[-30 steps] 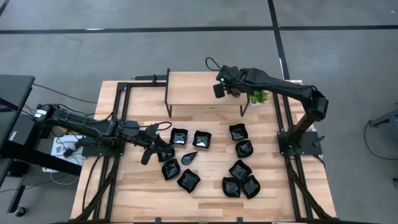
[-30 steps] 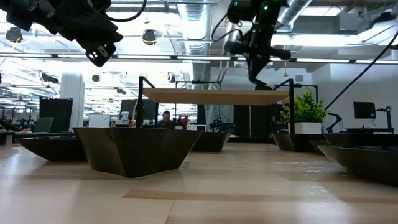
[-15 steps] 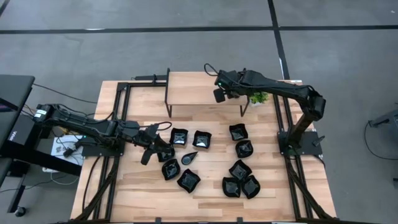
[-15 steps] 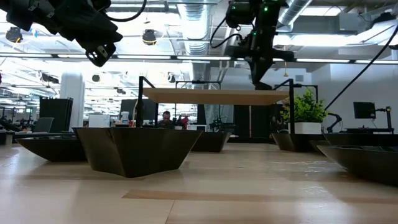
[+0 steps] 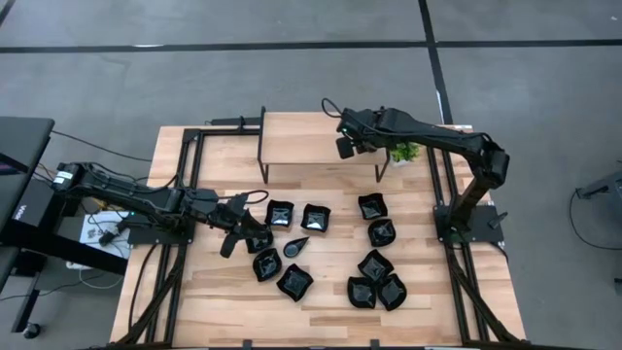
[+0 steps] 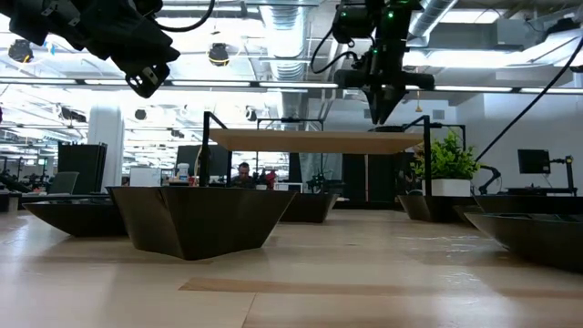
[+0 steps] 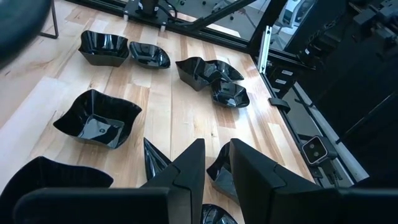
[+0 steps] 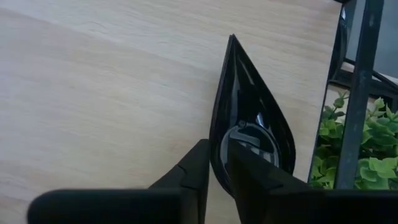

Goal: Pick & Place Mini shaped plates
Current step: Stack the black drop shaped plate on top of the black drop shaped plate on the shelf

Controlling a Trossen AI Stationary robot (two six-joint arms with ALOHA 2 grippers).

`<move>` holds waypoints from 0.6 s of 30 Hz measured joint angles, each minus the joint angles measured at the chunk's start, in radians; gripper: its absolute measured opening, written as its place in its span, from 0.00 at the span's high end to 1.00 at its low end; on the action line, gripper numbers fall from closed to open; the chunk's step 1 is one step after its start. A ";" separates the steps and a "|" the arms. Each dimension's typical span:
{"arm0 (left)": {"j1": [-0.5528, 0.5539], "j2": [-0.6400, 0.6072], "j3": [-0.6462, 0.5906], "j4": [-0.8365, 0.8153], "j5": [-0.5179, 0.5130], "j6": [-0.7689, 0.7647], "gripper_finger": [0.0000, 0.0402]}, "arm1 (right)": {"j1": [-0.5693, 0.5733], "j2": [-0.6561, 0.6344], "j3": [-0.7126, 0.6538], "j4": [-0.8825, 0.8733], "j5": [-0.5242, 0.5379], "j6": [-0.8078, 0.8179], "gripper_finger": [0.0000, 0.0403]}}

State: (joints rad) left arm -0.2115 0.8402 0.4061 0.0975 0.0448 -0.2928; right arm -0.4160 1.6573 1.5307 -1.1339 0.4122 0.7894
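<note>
My right end effector (image 5: pixel 347 146) hangs over the raised shelf (image 5: pixel 311 136) at the back of the bench (image 5: pixel 321 301), near its right end and close to the potted plant (image 5: pixel 404 152). In my right wrist view a teardrop plate (image 8: pixel 249 137) lies flat on the shelf top, its rim at the fingers. The jaws stand close on either side of it, but I cannot tell whether they grip it or have let go. I judge this the placing step for this plate: it is at the shelf, already lying flat there.

My left end effector (image 5: pixel 233 238) waits high over the left part of the bench, beside the nearest plates; its fingers (image 7: pixel 186 180) stand a little apart with nothing between them.

Most of the work looks left to do. About ten plates (image 5: pixel 372 264) lie scattered on the bench in front of the shelf: squares, a leaf shape, scalloped ones, a few touching at the right. Apart from the plate I am placing, I see none on the shelf.
</note>
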 joint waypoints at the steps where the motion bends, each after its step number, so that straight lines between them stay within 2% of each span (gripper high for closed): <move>1: 0.000 0.000 0.000 0.000 0.000 0.000 0.81 | 0.000 0.000 0.000 0.000 0.000 -0.003 0.86; 6: 0.000 0.000 0.000 0.000 0.000 0.000 0.81 | 0.015 0.000 0.004 0.010 0.009 -0.033 0.84; 12: 0.000 0.000 0.000 0.000 0.000 0.000 0.81 | 0.087 0.000 0.080 0.017 0.096 -0.102 0.84; 18: 0.000 0.000 0.000 0.000 0.000 0.000 0.81 | 0.209 -0.002 0.150 0.083 0.140 -0.327 0.84</move>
State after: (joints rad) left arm -0.2114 0.8403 0.4061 0.0971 0.0452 -0.2932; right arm -0.2075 1.6558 1.6811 -1.0511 0.5520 0.4624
